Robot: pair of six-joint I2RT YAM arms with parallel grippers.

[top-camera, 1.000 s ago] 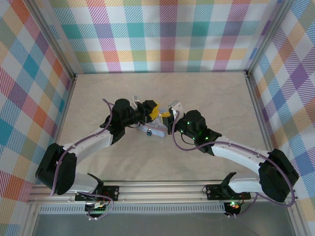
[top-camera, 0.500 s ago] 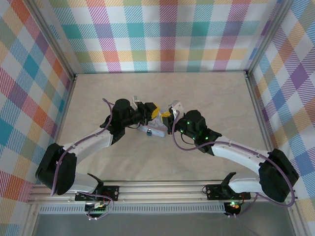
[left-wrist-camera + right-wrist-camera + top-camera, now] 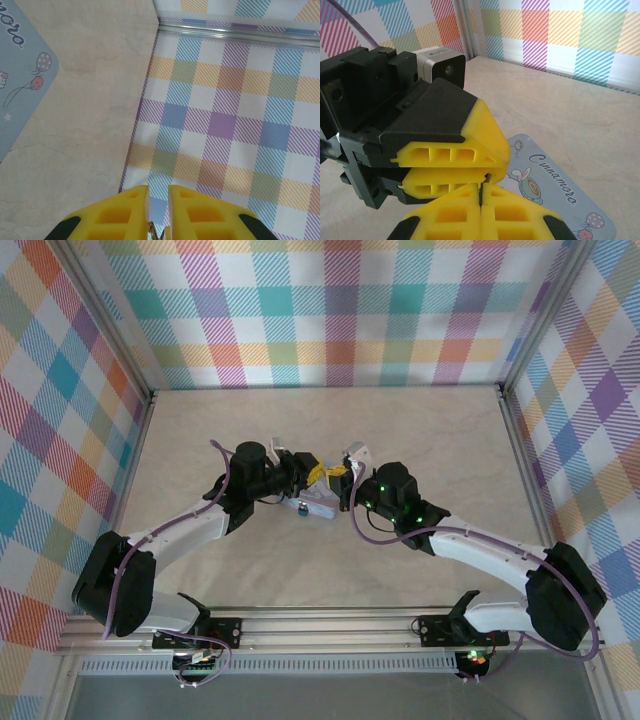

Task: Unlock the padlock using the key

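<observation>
The tiny teal-blue padlock (image 3: 300,508) is at the middle of the near side of the tin. High above the tin my left gripper (image 3: 312,474) and right gripper (image 3: 336,476) meet tip to tip. The left gripper (image 3: 159,189) has its yellow fingers (image 3: 117,210) almost together, with a thin metal piece, the key (image 3: 151,229), deep between them. From the right wrist, the right gripper (image 3: 481,186) is pressed shut right under the left one's fingers (image 3: 470,150). A small bit of the key (image 3: 489,175) shows where the two pairs of tips meet.
The pastel-blue cartoon tin (image 3: 322,502) lies flat on the beige table under both grippers, and also shows as the tin (image 3: 20,75) and the tin (image 3: 560,195). Plaid walls (image 3: 330,310) enclose the table on three sides.
Both grippers have stayed about where they were, tip to tip. The tin and the padlock have not moved.
</observation>
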